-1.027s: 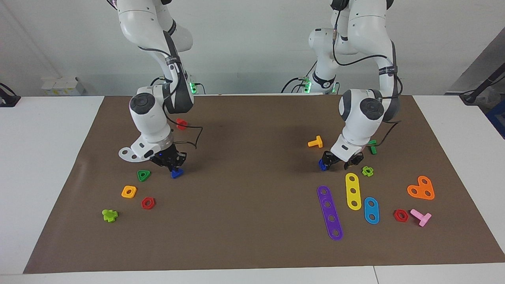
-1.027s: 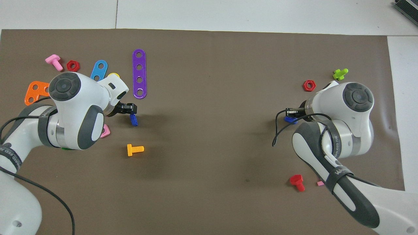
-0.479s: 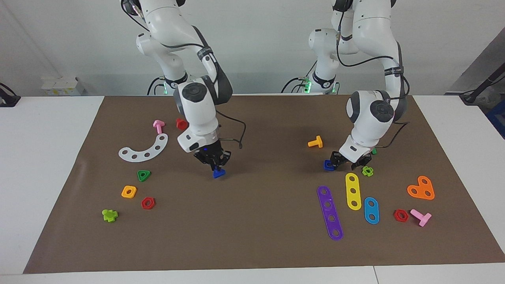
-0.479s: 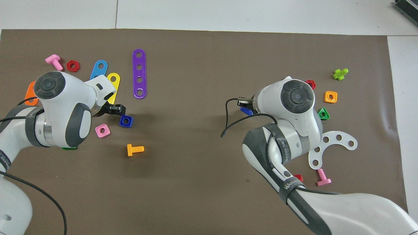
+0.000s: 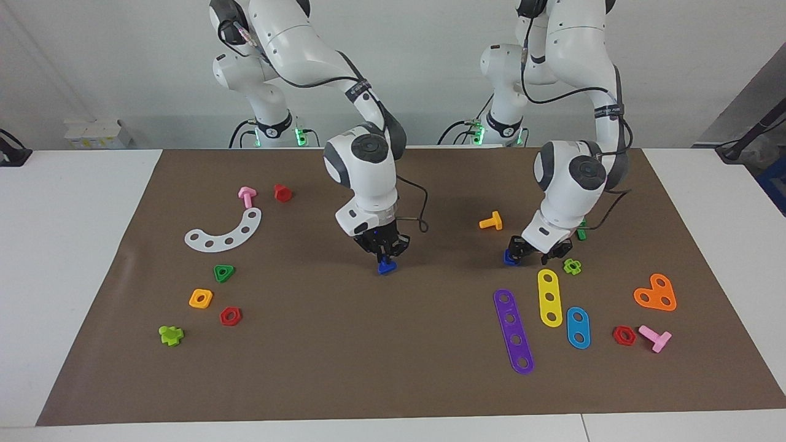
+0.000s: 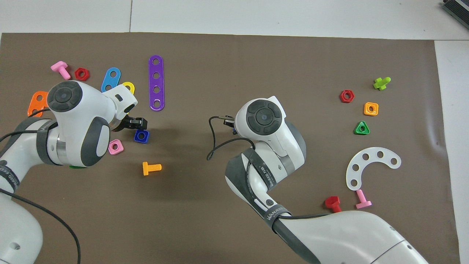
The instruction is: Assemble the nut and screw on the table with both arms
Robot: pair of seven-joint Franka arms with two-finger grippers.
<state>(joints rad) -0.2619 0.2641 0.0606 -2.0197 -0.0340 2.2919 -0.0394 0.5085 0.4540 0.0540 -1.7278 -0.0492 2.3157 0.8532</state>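
Observation:
My right gripper (image 5: 384, 255) is over the middle of the brown mat (image 5: 393, 368), shut on the dark-blue screw (image 5: 386, 267), which hangs head down just above the mat. In the overhead view the right wrist (image 6: 262, 117) hides that screw. The dark-blue square nut (image 5: 508, 258) lies flat on the mat toward the left arm's end, as the overhead view (image 6: 141, 136) also shows. My left gripper (image 5: 537, 248) is low right beside the nut, at its edge, also in the overhead view (image 6: 135, 123).
Around the nut lie an orange bolt (image 6: 151, 168), a pink square nut (image 6: 115, 146), a purple strip (image 6: 156, 83), a yellow strip (image 5: 550, 297) and a green cross piece (image 5: 572, 266). Toward the right arm's end lie a white curved strip (image 5: 224, 230) and a green triangular nut (image 5: 223, 272).
My right gripper has carried the screw from the right arm's end to over the middle of the mat. The nut, on edge at the left gripper a second ago, now lies flat.

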